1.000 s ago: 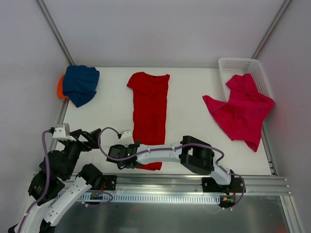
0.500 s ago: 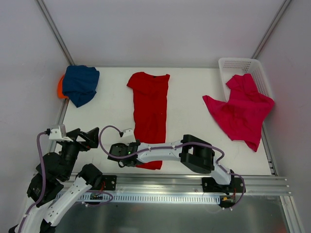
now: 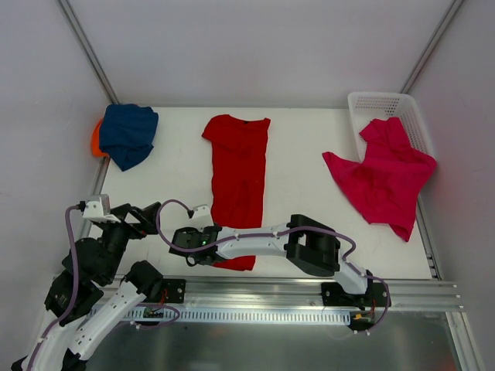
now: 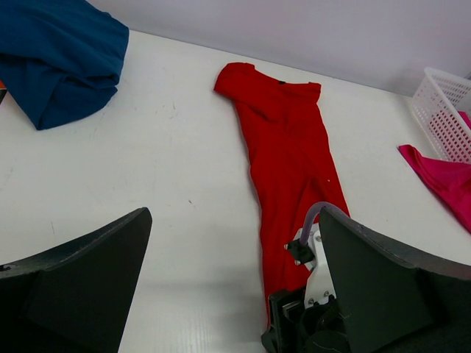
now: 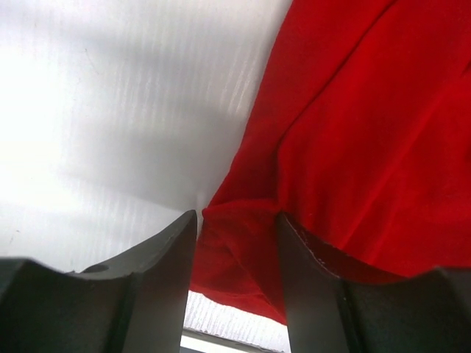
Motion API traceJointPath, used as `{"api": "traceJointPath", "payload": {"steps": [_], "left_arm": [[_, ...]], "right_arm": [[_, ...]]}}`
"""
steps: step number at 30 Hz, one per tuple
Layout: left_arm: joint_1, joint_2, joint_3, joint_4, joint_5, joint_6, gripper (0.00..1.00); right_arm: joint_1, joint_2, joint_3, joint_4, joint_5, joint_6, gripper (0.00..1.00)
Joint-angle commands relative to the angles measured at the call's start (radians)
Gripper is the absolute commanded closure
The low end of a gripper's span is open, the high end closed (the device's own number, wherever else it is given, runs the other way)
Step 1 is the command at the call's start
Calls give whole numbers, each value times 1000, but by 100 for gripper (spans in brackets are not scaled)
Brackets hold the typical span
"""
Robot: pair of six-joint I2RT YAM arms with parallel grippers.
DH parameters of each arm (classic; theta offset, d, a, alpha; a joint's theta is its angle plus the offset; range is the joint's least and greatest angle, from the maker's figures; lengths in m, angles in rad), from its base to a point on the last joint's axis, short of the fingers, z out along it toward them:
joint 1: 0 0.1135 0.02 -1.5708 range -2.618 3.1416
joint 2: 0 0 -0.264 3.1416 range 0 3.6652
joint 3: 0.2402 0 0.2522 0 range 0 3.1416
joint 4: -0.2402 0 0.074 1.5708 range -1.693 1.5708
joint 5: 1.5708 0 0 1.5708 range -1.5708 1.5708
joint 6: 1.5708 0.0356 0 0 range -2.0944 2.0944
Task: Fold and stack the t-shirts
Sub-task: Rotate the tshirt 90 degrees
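White basket [image 3: 377, 99] holds part of magenta shirt [image 3: 383, 176]; right gripper [image 5: 237, 224] half-closed astride red shirt [image 3: 238, 174]; left gripper [image 4: 234, 213] gaping.

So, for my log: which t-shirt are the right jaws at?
The red t-shirt, stretched out mid-table; jaws of the right gripper straddle its near corner. Navy, orange and pink shirts lie far off.

The left claw [image 4: 232, 220] is hovering raised, its fingers gaping wide. The right arm [image 3: 255, 243] is stretching low across to the left, the right claw [image 5: 237, 220] pointing down, fingers standing half-parted.
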Motion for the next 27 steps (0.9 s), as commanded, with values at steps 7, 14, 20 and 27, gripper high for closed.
{"api": "traceJointPath", "payload": {"steps": [7,14,20,27], "left_arm": [[30,38,22,39,31,-6,1],[44,48,21,43,46,-6,1],[52,52,21,43,56,-7,1],[64,63,21,46,69,-4,1]], "right_arm": [[17,-5,55,-26,-2,-14,54],[19,-11,58,-28,-2,-17,65],[19,-16,58,-28,5,-17,69],[19,-30,61,-26,11,-26,69]]}}
